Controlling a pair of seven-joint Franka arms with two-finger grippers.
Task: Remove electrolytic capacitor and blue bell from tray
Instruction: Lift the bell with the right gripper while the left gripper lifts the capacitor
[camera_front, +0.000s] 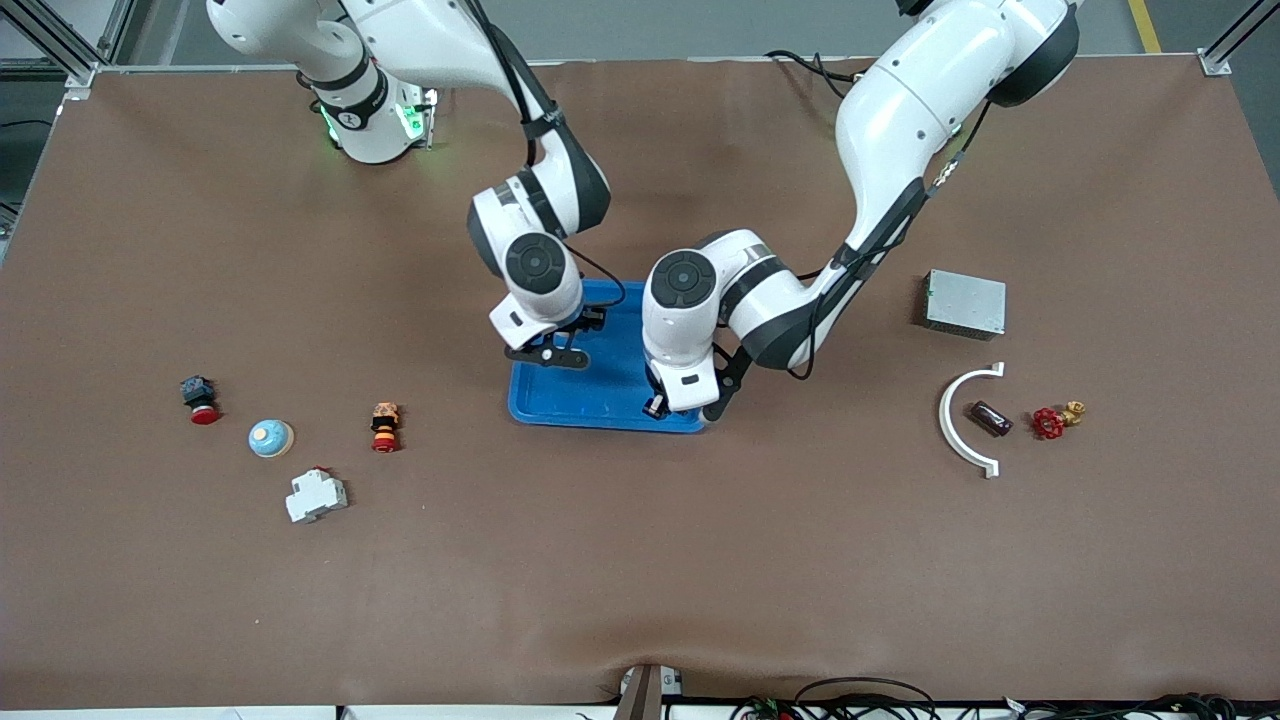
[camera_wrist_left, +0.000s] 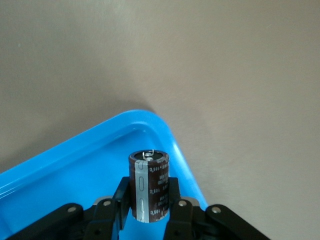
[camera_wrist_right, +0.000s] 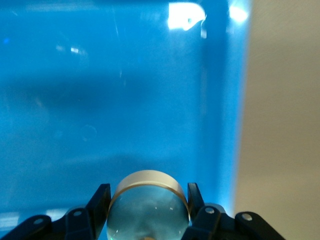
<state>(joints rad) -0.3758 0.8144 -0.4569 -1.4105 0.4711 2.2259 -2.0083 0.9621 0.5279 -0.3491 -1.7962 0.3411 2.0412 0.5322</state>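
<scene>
Brown table, blue tray (camera_front: 620, 400) mid-table: left claw (camera_wrist_left: 150, 210) pinches the small stiff capacitor (camera_wrist_left: 148, 187) by its sides, right claw (camera_wrist_right: 148, 210) squeezes the smooth, probably slippery bell (camera_wrist_right: 148, 207), both over the tray

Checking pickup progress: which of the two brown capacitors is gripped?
The upright capacitor in the left gripper over the tray; the other capacitor lies beside the white arc.

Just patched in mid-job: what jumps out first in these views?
Both arms meet over the blue tray at mid-table. The left gripper is shut on a brown capacitor, held upright above a tray corner; the right gripper is shut on a pale blue bell over the tray floor. Small parts lie scattered toward both table ends, with a grey box toward the left arm's end.
</scene>
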